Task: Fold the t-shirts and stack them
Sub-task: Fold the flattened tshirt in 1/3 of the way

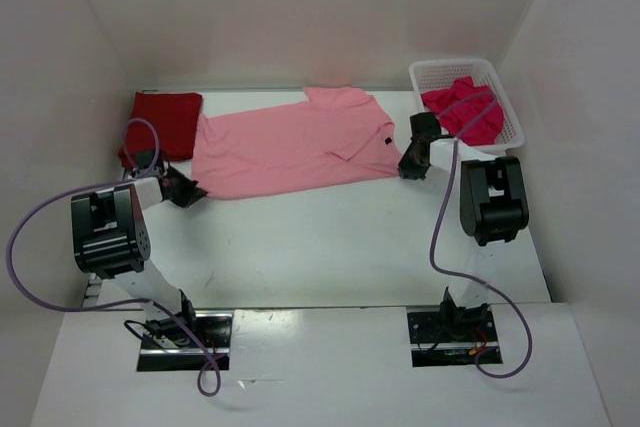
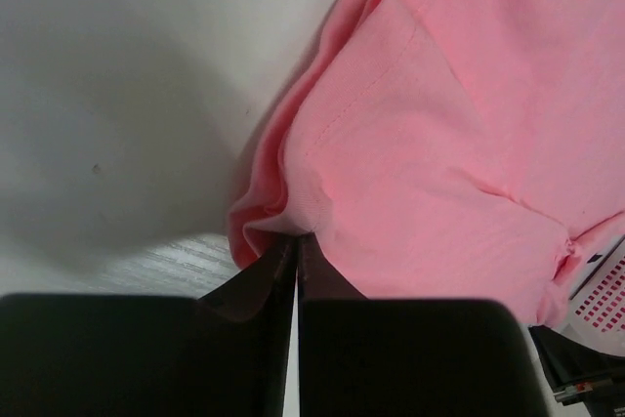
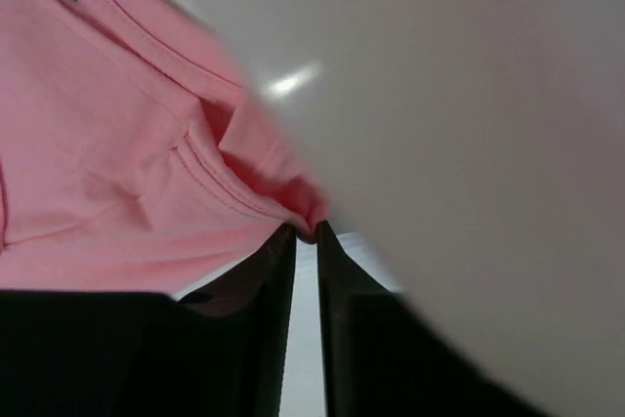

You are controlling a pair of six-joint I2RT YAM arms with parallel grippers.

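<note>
The light pink t-shirt [image 1: 290,142] lies spread across the back of the table. My left gripper [image 1: 195,190] is shut on its near left corner [image 2: 283,212], the cloth bunched at the fingertips. My right gripper [image 1: 410,169] is shut on its near right corner [image 3: 308,212], a fold of hem pinched between the tips. A dark red t-shirt [image 1: 160,125] lies folded at the back left, behind the left gripper. A crimson-magenta t-shirt [image 1: 462,109] sits crumpled in the white basket [image 1: 512,117].
The white lattice basket stands at the back right, close behind the right arm [image 1: 492,197]. White walls enclose the table on three sides. Purple cables [image 1: 30,237] loop from both arms over the near part of the table.
</note>
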